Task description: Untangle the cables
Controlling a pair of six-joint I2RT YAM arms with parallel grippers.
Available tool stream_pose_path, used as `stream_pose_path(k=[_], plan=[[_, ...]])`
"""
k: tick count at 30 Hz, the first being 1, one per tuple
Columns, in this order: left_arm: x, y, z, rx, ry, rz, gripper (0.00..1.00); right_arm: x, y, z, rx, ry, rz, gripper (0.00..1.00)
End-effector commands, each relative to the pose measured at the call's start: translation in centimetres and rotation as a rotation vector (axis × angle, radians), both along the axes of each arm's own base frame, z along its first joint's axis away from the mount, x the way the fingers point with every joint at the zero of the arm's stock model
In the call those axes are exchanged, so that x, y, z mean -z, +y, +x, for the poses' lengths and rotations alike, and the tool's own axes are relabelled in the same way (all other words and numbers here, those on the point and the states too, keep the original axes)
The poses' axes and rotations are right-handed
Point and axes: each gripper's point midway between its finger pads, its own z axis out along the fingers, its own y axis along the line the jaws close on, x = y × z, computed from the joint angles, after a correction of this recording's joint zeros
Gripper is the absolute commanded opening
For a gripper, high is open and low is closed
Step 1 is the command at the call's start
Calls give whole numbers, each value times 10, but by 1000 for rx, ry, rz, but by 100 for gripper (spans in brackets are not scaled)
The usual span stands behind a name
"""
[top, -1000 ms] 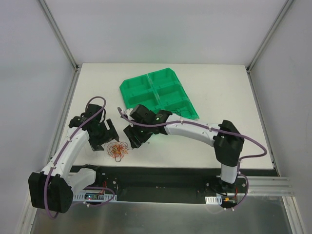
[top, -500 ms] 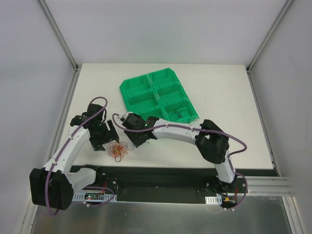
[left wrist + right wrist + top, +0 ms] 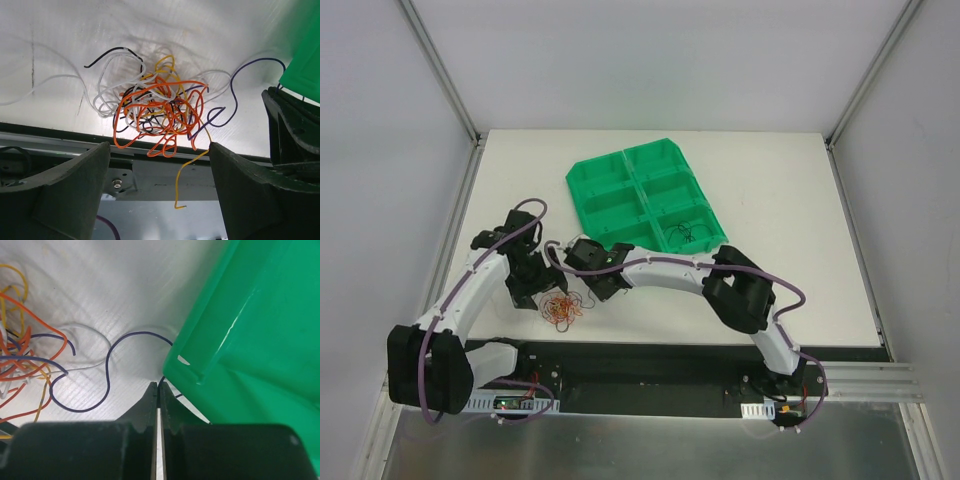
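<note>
The cables (image 3: 562,308) lie in a curly tangle of orange, white, black, yellow and purple wire (image 3: 157,112) near the table's front edge. My left gripper (image 3: 157,146) hangs open over the tangle's near side, with a loose yellow end between its fingers, untouched. My right gripper (image 3: 157,385) is shut at the corner of the green tray (image 3: 240,340). Its tips pinch a thin purple cable (image 3: 107,375) that loops back to the tangle. In the top view the right gripper (image 3: 592,290) sits just right of the pile and the left gripper (image 3: 535,295) just left of it.
The green tray (image 3: 582,180) has several compartments and lies tilted behind the pile. One near compartment holds a small dark wire (image 3: 685,235). The table's front edge and a metal rail (image 3: 150,175) run right below the tangle. Frame posts stand at the back corners.
My right gripper has gone from open to shut at the tray corner while its arm folded further left. The left gripper shifted slightly toward the tangle and stayed open.
</note>
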Motion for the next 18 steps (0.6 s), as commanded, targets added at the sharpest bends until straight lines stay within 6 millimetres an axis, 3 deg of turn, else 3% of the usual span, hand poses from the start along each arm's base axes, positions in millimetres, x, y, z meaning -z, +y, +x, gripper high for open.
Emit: stream_pose_path(k=[1, 5, 8, 14, 18], plan=[[5, -8, 3, 24, 42, -44, 79, -33, 1, -5, -44, -11, 56, 0], [22, -10, 1, 22, 109, -44, 78, -89, -12, -12, -50, -55, 178, 0], [36, -10, 0, 24, 167, -37, 77, -147, -29, -7, -48, -161, 258, 0], [52, -9, 5, 8, 206, -20, 74, -278, -85, 23, 112, -386, 439, 0], [60, -8, 10, 6, 223, -4, 73, -369, -123, 31, 211, -540, 595, 0]])
